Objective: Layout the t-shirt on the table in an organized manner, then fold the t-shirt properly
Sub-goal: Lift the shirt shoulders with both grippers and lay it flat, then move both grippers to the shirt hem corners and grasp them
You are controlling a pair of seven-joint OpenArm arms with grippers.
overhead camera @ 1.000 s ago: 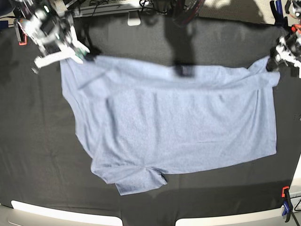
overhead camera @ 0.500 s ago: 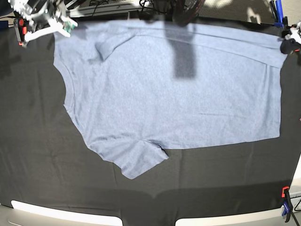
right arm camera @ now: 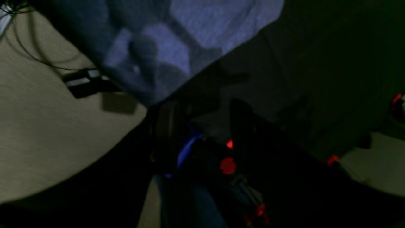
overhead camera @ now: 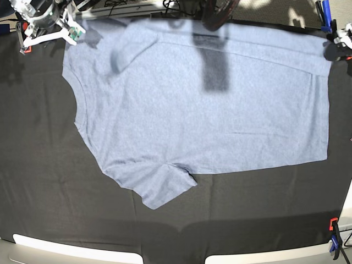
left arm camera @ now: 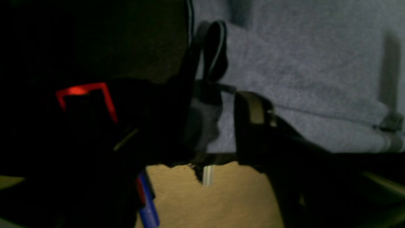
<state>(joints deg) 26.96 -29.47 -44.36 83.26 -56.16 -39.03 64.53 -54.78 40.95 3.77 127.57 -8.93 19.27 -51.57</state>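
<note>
The blue-grey t-shirt (overhead camera: 192, 110) lies spread flat on the black-clothed table (overhead camera: 44, 165), plain side up. Its neck faces left and one sleeve (overhead camera: 159, 190) points toward the front. No lettering shows. My right gripper (overhead camera: 73, 30) is at the shirt's far left corner. In the right wrist view it (right arm camera: 202, 117) is open, and the shirt's corner (right arm camera: 190, 38) lies just past its fingertips. My left gripper (overhead camera: 333, 50) is at the far right corner. In the left wrist view it (left arm camera: 218, 114) stands open, with a small bunch of shirt fabric (left arm camera: 202, 126) against one finger.
The shirt's far edge lies along the table's back edge, with floor and cables beyond it. Clamps grip the cloth at the front right (overhead camera: 333, 234), the back left (overhead camera: 23, 41) and the back right (overhead camera: 324, 14). Bare black cloth shows to the left and in front of the shirt.
Both grippers pulled the shirt's far edge back to the table's rear edge, flattening it. In the last half second the shirt has barely moved, and the grippers stay at the far corners.
</note>
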